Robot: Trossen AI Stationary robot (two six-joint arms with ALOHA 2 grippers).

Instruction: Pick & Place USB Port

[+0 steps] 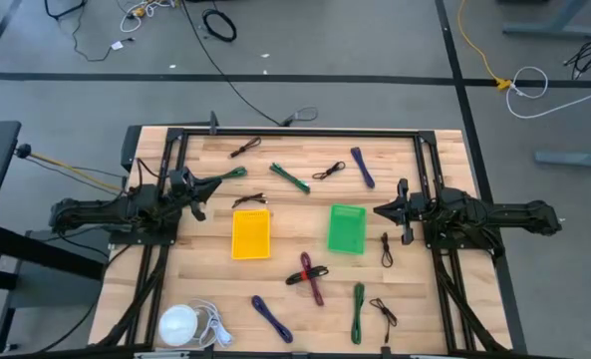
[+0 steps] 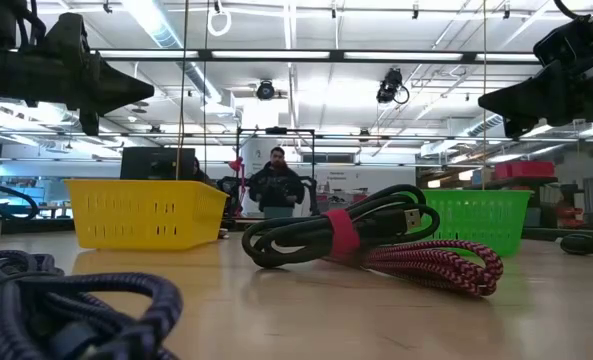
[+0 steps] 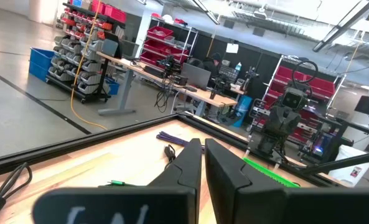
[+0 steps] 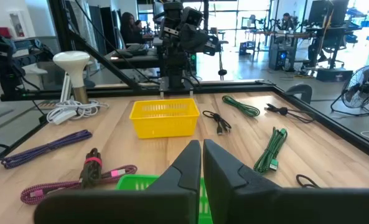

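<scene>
bench (image 1: 205,289): wooden, black-framed | laid on it: yellow basket (image 1: 251,234), green basket (image 1: 347,228), bundled cables (image 1: 308,277), white lamp (image 1: 179,324)

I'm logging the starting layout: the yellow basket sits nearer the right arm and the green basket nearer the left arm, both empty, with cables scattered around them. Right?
Not quite: the sides are swapped. In the high view the yellow basket sits nearer the left arm and the green basket nearer the right arm. The rest holds: both look empty, with cables scattered around them.
</scene>
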